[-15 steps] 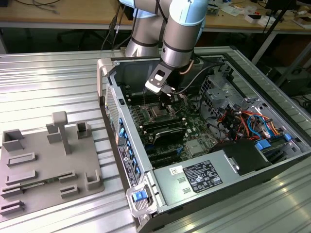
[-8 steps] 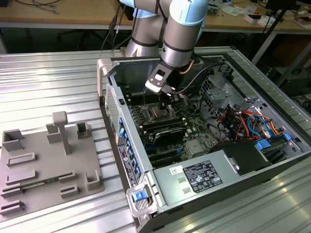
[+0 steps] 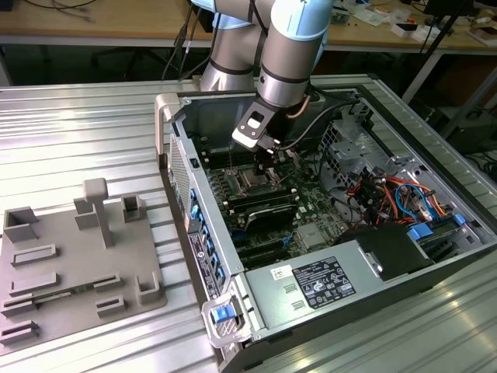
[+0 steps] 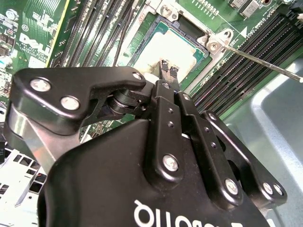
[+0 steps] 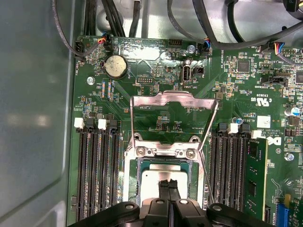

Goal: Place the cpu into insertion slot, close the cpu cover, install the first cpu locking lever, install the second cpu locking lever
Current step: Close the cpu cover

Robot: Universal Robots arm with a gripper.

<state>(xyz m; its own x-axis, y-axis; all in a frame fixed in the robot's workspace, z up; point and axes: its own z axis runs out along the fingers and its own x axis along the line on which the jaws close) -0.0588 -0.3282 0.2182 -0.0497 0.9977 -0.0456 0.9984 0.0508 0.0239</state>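
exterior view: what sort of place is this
Probably a robotics lab: an open computer case on a ribbed metal table, a robot arm reaching into it, cluttered workbenches behind.

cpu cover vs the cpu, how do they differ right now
The cpu cover stands swung up on its hinge; the cpu lies flat in the insertion slot. The cover is an open frame with a window; the cpu is a solid plate. Both are silvery metal.

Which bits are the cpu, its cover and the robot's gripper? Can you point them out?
cpu (image 5: 154, 182): first wrist view, on its silver-grey top.
cpu cover (image 5: 161, 98): first wrist view, on the frame bar opposite its hinge.
gripper (image 5: 168, 183): first wrist view, midway between its fingertips.
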